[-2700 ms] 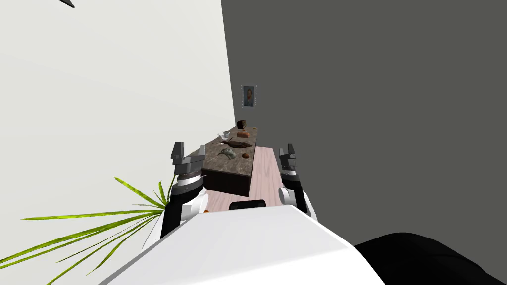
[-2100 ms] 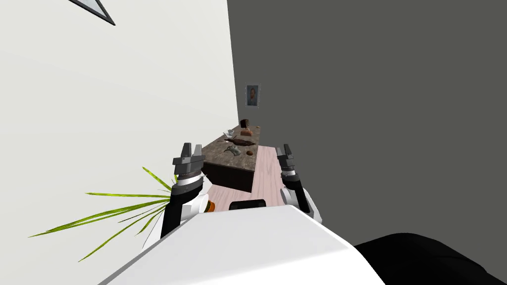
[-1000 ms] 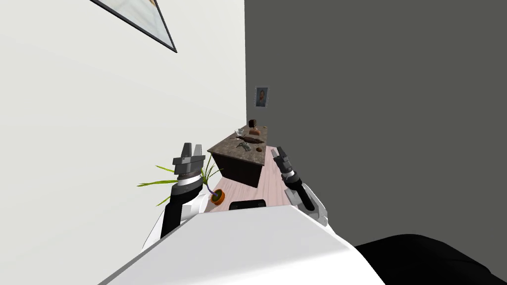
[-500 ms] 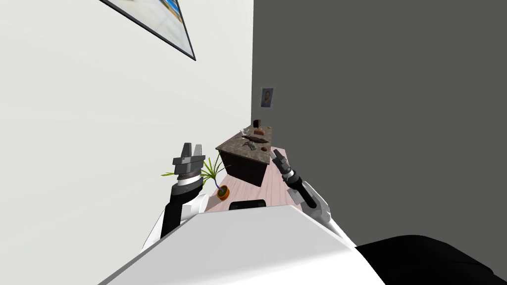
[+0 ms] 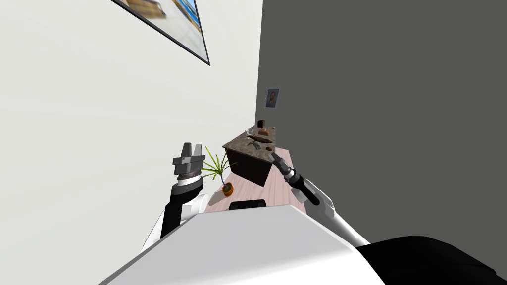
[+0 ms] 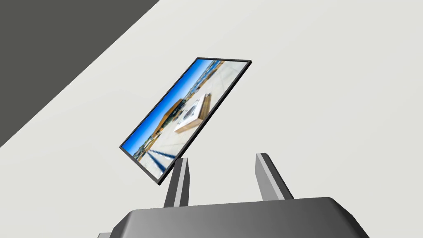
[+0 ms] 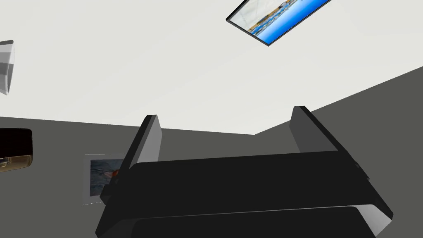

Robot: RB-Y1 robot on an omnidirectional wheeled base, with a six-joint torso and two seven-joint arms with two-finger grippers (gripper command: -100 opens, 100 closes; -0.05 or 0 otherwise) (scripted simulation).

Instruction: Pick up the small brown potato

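Observation:
A dark stone-topped table (image 5: 241, 147) stands far ahead in the corner where the white and dark grey walls meet. The small brown potato (image 5: 269, 148) is a tiny speck near the table's right edge, beside a greenish object (image 5: 256, 144) and other small brown items (image 5: 263, 132). In the head view my right gripper (image 5: 274, 157) reaches forward and points at the table's near right corner, short of the potato. Its wrist view shows the right gripper (image 7: 225, 113) open and empty. My left gripper (image 5: 190, 150) is raised upright on the left, well away from the table, and the left gripper (image 6: 223, 157) is open with nothing in it.
A potted plant (image 5: 218, 169) in an orange pot (image 5: 228, 189) stands on the pale floor (image 5: 279, 185) between my left arm and the table. The white wall runs close on the left, the dark grey wall on the right. A black area lies at the bottom right.
My view has swung, so the table has slid right and shrunk. The plant now sits between my arms. My right arm has stretched forward toward the table's corner; the left arm holds still.

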